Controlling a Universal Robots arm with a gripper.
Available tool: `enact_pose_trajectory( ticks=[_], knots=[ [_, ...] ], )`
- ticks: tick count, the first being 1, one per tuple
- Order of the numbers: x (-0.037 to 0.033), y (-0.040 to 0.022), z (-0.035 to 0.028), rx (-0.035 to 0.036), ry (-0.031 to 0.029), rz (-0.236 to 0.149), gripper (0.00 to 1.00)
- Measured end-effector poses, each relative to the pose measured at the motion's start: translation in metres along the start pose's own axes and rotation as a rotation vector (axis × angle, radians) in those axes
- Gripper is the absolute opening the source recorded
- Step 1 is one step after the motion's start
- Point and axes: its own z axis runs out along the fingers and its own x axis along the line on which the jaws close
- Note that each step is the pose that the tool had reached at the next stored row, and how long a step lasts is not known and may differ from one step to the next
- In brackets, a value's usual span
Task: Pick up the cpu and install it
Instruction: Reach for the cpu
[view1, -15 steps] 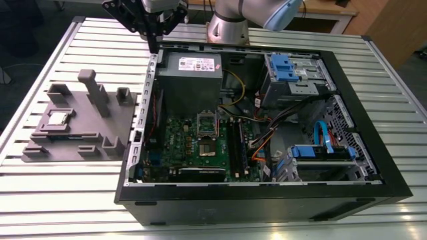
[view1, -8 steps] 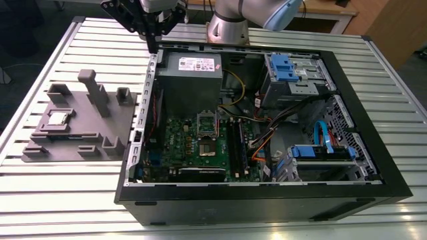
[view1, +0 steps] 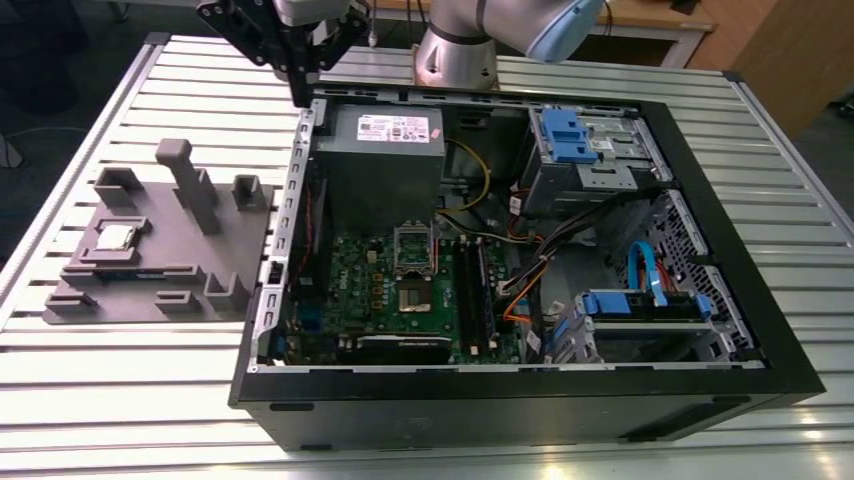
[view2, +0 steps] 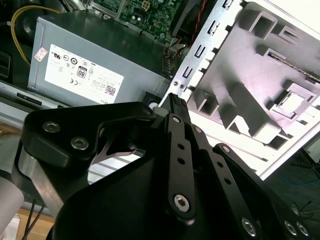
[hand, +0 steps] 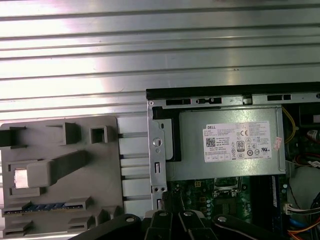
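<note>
Before the pick: my gripper (view1: 303, 90) hangs empty, fingers (view2: 176, 145) together.
The cpu (view1: 118, 237) lies in the grey fixture (view1: 220, 250) near the bench (view1: 134, 400) edge at the exterior view's left; I judge I must open above it.

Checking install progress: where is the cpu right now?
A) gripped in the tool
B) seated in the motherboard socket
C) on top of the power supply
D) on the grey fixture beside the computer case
D: the cpu lies on the grey fixture, on the exterior view's left of the computer case, apart from the tool.
</note>
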Motion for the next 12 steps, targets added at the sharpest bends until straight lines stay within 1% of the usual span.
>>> enact_pose_trajectory(
  ticks=[12],
  knots=[
    [0.0024, -0.0002, 0.0001, 0.0000, 0.0000, 0.000, 0.10]
  ],
)
